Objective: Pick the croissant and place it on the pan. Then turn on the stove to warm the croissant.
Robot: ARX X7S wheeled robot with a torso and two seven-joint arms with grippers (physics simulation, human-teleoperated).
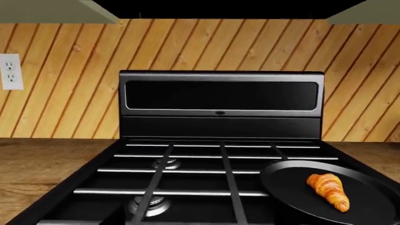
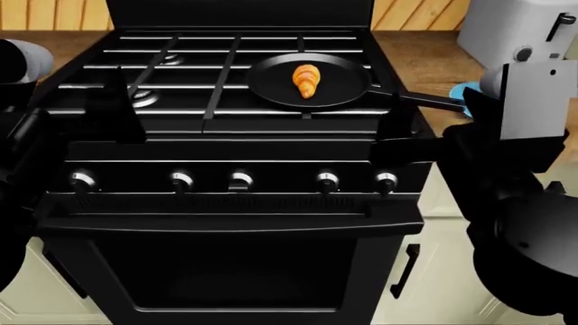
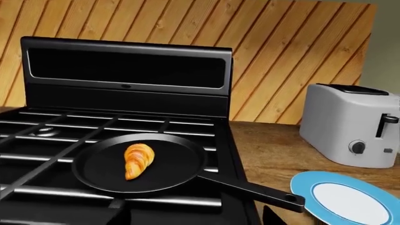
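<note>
Head view: knobs (image 2: 239, 180) nearest, along the stove (image 2: 226, 223) front; croissant (image 2: 306, 80) lies in the pan (image 2: 271, 84), right burner. Claw states: cannot tell. Left wrist view adds a wall outlet (image 1: 11, 71). Right wrist view adds toaster (image 3: 350, 124), blue plate (image 3: 347, 199).

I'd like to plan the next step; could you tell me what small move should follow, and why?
Probably bring an arm down to the knob row on the stove front. The croissant already lies in the pan, so placing looks done, no end effector shows at the knobs, and no flame shows.
</note>
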